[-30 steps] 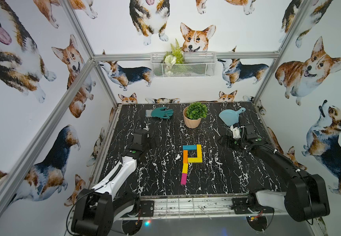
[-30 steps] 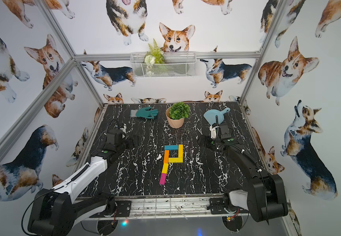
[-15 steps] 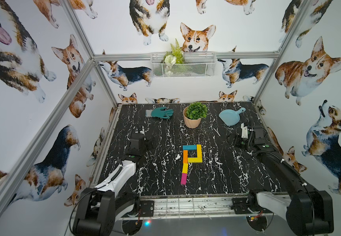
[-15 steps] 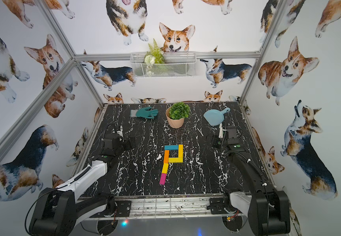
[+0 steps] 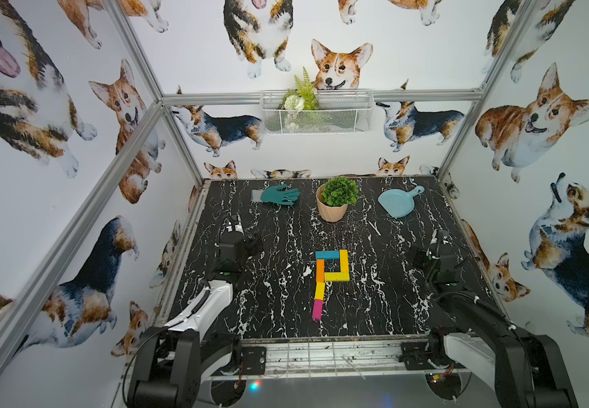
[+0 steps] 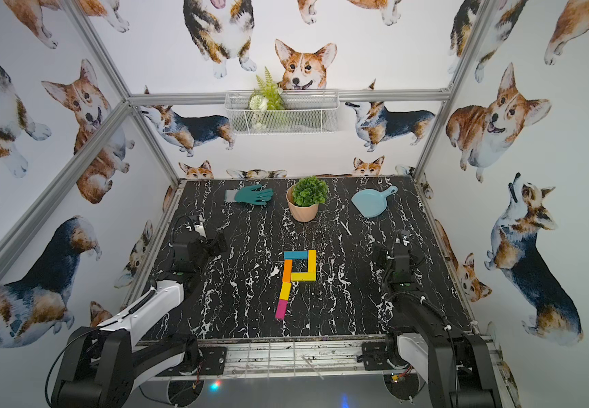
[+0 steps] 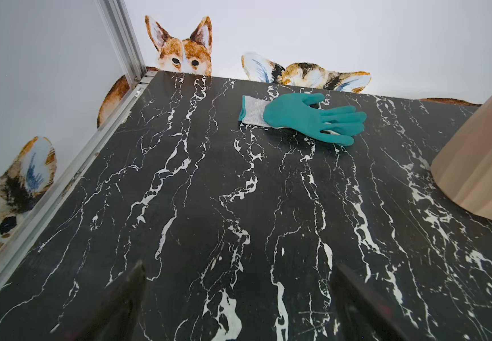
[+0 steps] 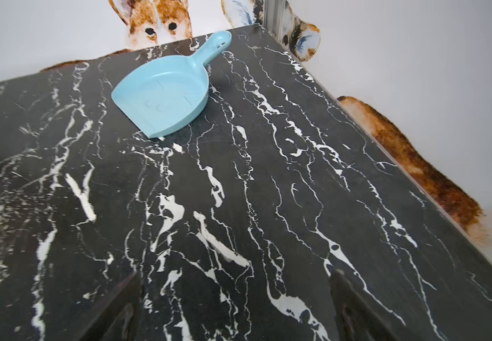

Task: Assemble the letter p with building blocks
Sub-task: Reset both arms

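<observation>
Now that both arms have drawn back to their own sides of the table [image 5: 286,229], nothing touches the letter p [image 5: 320,279], which lies near the middle of the marble top. Nearest the robot, the pink block [image 5: 317,309] ends the stem, slightly slanted. Beyond it sit the yellow stem block [image 5: 320,291] and the orange block [image 5: 320,271], end to end. A second yellow bar forms the loop's base, a third its right side, and the teal block [image 5: 327,254] closes the top.

Level with the loop, the left gripper [image 7: 239,267] hovers well to its left and the right gripper [image 8: 236,274] well to its right. Both wrist views show jaws spread wide with only bare marble between them.

A second ago the right gripper stood closer to the loop and farther back. It has since swung outward and nearer the robot, and the left arm has retreated a little too, while the blocks have not shifted. I judge the letter finished and the arms retiring.

Farthest back lie the glove [image 5: 279,195], the potted plant [image 5: 333,201] and the dustpan [image 5: 399,202].
</observation>
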